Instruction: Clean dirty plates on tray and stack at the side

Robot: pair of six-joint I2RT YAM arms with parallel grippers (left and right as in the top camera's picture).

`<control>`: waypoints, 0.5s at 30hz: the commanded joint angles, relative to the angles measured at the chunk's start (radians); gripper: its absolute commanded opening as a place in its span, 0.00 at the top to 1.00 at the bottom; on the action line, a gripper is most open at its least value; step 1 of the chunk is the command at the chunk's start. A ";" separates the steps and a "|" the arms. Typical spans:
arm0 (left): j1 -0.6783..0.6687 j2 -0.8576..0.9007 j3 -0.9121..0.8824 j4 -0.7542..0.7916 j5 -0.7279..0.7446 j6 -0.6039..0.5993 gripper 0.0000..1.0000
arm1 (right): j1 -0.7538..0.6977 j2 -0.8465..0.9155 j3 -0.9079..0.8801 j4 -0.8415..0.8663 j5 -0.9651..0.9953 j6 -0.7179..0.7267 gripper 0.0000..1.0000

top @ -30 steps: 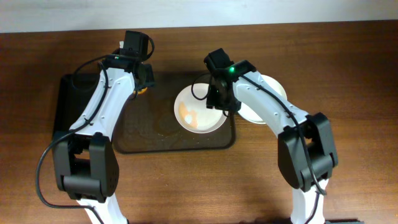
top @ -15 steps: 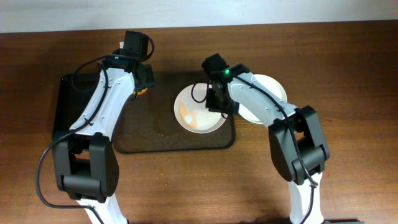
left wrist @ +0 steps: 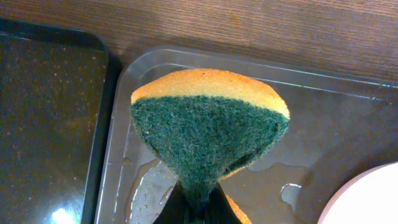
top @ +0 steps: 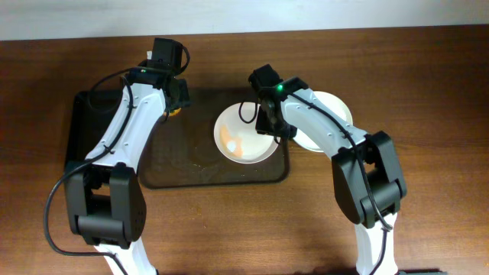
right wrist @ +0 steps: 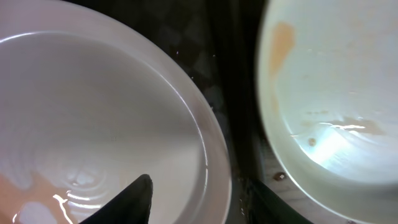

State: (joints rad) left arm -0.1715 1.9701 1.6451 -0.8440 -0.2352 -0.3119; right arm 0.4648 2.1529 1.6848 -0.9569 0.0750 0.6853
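Right arm's elbow has swung inward since the first overhead frame, while the right end effector point(top: 269, 127) stays at the right rim of the smeared plate point(top: 243, 137) at the right end of the tray point(top: 176, 156). Done well, the grasp should close squarely on that rim and lift slowly, since the wet plate looks slippery and a second plate point(right wrist: 336, 93) lies just beside it on the surface point(top: 428, 92). Right jaws stand parted astride the rim, not yet pinching; the left end effector point(left wrist: 200, 210) is clamped on the sponge point(left wrist: 208, 134) over the tray.
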 commanded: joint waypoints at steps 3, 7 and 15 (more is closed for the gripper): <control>0.005 0.001 -0.008 0.000 -0.004 -0.009 0.99 | -0.010 0.063 -0.008 0.033 -0.084 0.011 0.53; 0.005 0.001 -0.008 -0.002 -0.004 -0.009 0.99 | -0.020 0.070 -0.008 0.034 -0.100 0.011 0.59; 0.005 0.001 -0.008 -0.002 -0.003 -0.009 1.00 | 0.026 0.080 -0.008 0.061 -0.143 0.014 0.62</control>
State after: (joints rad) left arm -0.1715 1.9701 1.6451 -0.8455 -0.2352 -0.3115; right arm 0.4641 2.2154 1.6844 -0.9024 -0.0521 0.6903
